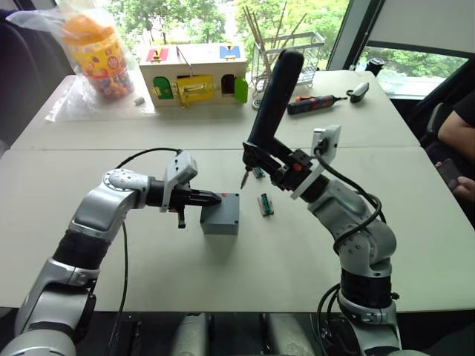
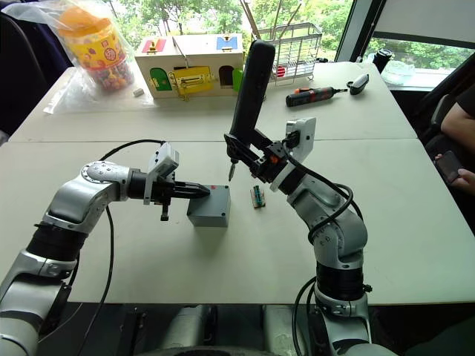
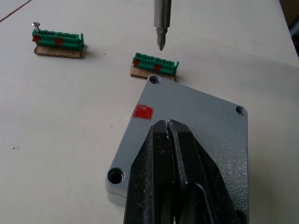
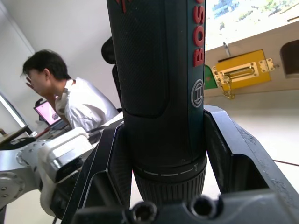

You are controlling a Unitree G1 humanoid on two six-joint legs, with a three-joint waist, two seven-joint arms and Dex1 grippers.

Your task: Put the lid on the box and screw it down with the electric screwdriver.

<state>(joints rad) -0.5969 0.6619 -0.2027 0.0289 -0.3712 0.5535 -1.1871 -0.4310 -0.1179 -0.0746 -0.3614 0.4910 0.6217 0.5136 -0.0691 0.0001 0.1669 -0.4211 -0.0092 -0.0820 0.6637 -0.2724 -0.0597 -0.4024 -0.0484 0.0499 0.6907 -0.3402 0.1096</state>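
At centre frame the square grey plastic box [image 1: 220, 213], its flat grey lid [image 3: 187, 121] already on, is pressed down by the left gripper [image 3: 169, 128] with fingers closed together. The right gripper [image 4: 163, 154] clamps the long dark blue-black electric screwdriver [image 1: 272, 96], bit hovering above the lid's far corner hole. If the tilted bit misses that hole, it could skid off and shove the box sideways under the single pressing point.

An office-like test room: pushed-together white tables [image 1: 223, 133] by windows [image 1: 223, 18]; person [image 4: 70, 100] at a laptop [image 4: 46, 113].
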